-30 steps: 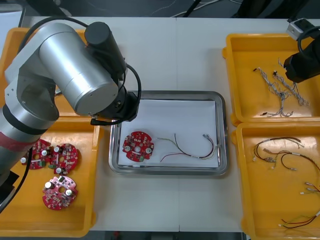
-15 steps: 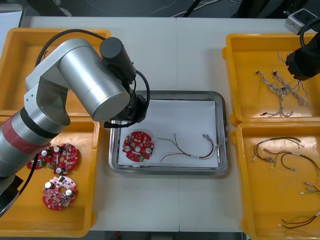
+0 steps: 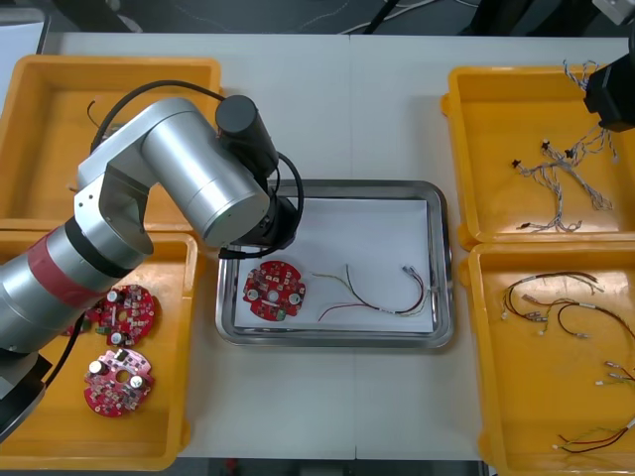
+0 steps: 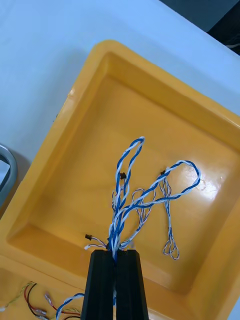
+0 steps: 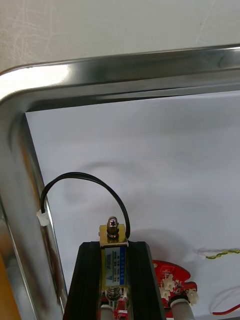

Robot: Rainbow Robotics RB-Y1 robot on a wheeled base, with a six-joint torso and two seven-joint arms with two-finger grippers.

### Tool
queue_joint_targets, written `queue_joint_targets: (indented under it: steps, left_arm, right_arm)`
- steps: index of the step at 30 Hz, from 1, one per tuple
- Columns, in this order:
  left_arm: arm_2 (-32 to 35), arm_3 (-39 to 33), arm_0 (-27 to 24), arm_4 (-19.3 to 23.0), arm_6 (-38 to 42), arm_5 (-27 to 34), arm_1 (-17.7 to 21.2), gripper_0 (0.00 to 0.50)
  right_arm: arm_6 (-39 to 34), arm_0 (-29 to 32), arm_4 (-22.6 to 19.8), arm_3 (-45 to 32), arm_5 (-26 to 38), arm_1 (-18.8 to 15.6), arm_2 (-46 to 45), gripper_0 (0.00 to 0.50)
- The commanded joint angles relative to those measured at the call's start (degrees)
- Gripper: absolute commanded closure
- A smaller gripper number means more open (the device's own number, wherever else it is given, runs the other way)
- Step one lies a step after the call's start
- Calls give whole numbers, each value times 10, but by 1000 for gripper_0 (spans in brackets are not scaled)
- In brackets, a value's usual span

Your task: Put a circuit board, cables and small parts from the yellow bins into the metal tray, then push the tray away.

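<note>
My left gripper (image 5: 114,248) is shut on a small metal part (image 5: 112,234) with a looped black lead (image 5: 80,176). It hangs over the white inside of the metal tray (image 3: 332,188), near the tray's left rim. A red circuit board (image 3: 274,290) and a red and yellow cable (image 3: 377,293) lie in the tray. At the far right, my right gripper (image 3: 608,94) is shut on a twisted blue and white cable (image 4: 145,200). The cable is lifted above the far right yellow bin (image 4: 60,165).
More twisted cables (image 3: 561,183) lie in the far right bin. Black cables (image 3: 546,297) and other wires lie in the near right bin. Several red boards (image 3: 119,367) sit in the near left bin. The left arm's bulk (image 3: 189,169) covers the tray's left rim.
The left arm has swung right and forward, over the tray's left part. The right gripper has moved up and toward the far right, pulling the twisted cable off the bin floor.
</note>
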Motion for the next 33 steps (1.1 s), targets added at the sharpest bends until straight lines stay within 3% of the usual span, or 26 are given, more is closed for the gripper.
queue_joint_targets:
  steps: [1, 13, 26, 33]
  left_arm:
    - [-10, 12, -4, -13, -8, -9, -25, 500]
    - [-17, 36, -8, -24, -25, -38, -34, 500]
    - [-19, 70, -12, -40, -39, -68, -39, 500]
    - [-19, 70, -11, -40, -39, -68, -39, 500]
  right_arm:
    - [-9, -22, 2, -19, 2, 11, -28, 500]
    - [-114, -30, 5, -15, 2, 12, -18, 500]
    - [-135, -29, 30, 24, 2, 16, -18, 500]
    - [-201, -29, 43, 54, 2, 26, -11, 500]
